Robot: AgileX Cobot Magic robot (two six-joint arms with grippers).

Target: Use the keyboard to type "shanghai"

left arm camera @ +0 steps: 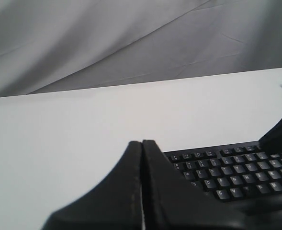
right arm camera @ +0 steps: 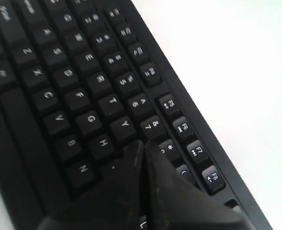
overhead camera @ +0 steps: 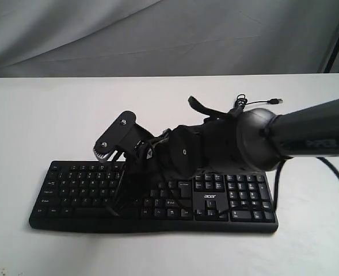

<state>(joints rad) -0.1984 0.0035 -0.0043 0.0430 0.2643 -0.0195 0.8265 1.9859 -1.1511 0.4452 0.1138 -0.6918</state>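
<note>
Keyboard [overhead camera: 238, 202] near table [overhead camera: 37, 126] front edge, right end effector [right arm camera: 142, 148] over it

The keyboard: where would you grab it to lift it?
Probably its short end on the exterior view's left, coming from that side: the keyboard lies flat and thin, that end is bare, and the right gripper is over the middle keys.

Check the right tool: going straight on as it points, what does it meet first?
The right tool would meet the keyboard first, likely near the Y key by its tip; exact key unclear.
</note>
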